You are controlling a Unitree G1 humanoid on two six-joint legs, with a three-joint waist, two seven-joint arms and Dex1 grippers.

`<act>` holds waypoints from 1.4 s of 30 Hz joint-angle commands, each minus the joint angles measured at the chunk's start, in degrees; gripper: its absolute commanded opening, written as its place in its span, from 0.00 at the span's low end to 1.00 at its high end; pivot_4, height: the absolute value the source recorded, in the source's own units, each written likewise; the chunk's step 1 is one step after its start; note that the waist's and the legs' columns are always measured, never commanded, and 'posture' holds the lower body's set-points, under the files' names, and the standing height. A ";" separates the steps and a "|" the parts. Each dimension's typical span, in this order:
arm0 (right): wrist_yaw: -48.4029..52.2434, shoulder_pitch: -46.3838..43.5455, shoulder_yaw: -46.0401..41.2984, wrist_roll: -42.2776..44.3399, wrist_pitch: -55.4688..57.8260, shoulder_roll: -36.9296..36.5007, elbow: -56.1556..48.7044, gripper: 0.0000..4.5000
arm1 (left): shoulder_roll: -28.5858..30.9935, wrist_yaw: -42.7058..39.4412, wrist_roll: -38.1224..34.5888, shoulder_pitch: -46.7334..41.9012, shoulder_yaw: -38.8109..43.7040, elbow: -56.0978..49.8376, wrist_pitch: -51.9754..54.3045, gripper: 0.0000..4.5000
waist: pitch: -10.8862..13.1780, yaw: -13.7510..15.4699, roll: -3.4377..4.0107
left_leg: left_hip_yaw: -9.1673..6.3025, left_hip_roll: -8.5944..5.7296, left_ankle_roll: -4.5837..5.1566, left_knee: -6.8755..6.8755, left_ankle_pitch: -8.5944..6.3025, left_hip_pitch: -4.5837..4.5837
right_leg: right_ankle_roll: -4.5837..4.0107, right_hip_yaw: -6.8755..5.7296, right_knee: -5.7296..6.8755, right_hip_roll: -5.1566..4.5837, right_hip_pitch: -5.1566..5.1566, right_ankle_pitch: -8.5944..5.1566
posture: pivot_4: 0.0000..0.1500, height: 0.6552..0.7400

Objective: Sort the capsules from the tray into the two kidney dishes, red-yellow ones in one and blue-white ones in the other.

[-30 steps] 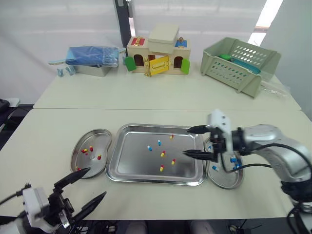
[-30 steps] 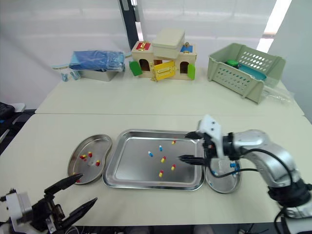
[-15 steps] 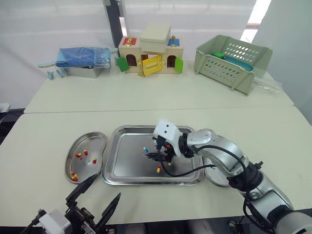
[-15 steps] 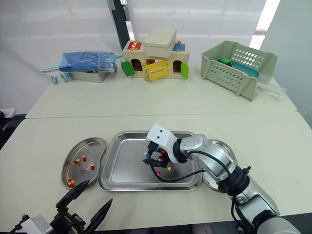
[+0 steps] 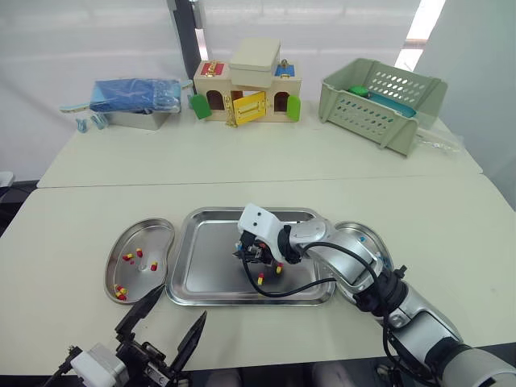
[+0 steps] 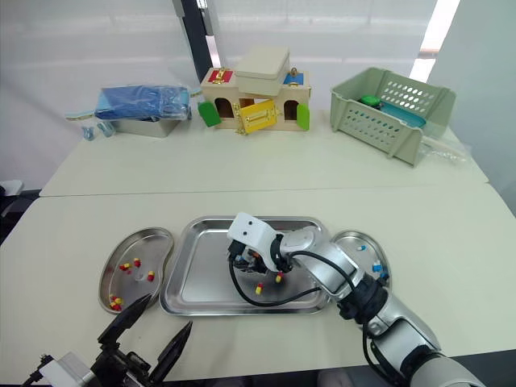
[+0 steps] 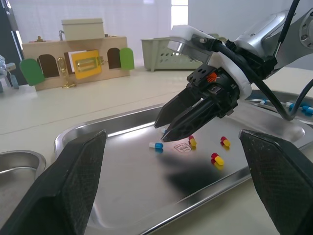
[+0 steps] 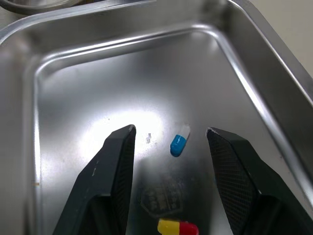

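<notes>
right pincer (image 8: pixel 169 130) leftward over tray (image 8: pixel 98 88), astride capsule (image 8: pixel 179 140)

Looking like robotics test lab, staged bench setup. Behind, white curtain (image 5: pixel 81 40) hanging as backdrop, black pole (image 5: pixel 182 32) standing at 12 o'clock. Two pale tables (image 5: pixel 266 161) sitting butted together. Practice props lining far edge: wooden toy house (image 5: pixel 242 85) with latches at 12 o'clock, green plastic basket (image 5: pixel 379 101) at 2, blue bag (image 5: pixel 133 93) on metal box (image 5: pixel 133 119) at 10. At 6 o'clock, steel tray (image 5: pixel 205 262) and kidney dishes (image 5: pixel 157 234) lying, holding coloured capsules.
</notes>
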 commanded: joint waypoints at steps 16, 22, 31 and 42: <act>-0.81 0.11 2.26 -7.20 -3.62 4.00 6.76 0.33 | 3.05 0.11 -2.72 1.36 0.21 2.16 -2.11 1.00 | 0.00 -0.01 0.00 | -0.01 0.01 0.00 -0.01 0.00 0.01 | -0.01 -0.01 0.00 0.00 0.00 -0.01 | 1.00 1.00; 0.33 0.95 2.46 -7.45 -3.54 3.44 5.47 0.00 | 3.08 -0.99 -4.11 1.28 1.02 4.18 -3.32 1.00 | 0.00 -0.01 0.00 | -0.01 0.01 0.00 -0.01 0.00 0.01 | -0.01 -0.02 0.00 0.00 0.00 -0.01 | 1.00 1.00; 0.93 1.31 0.05 -6.64 -4.97 3.47 3.28 0.00 | 3.66 -1.47 -4.66 1.02 0.78 4.70 -3.76 1.00 | -0.01 -0.01 0.00 | -0.02 0.01 0.00 -0.01 0.00 0.01 | -0.01 -0.03 0.00 0.00 0.01 -0.01 | 1.00 1.00; 17.19 12.10 -17.35 7.72 -10.43 -17.83 -19.75 0.00 | 7.65 -5.19 -6.82 0.51 0.68 3.71 -4.03 1.00 | 0.00 1.74 -0.03 | -0.11 0.00 0.00 0.00 0.00 -0.05 | -0.01 -0.21 -0.12 -0.02 0.11 -0.01 | 1.00 1.00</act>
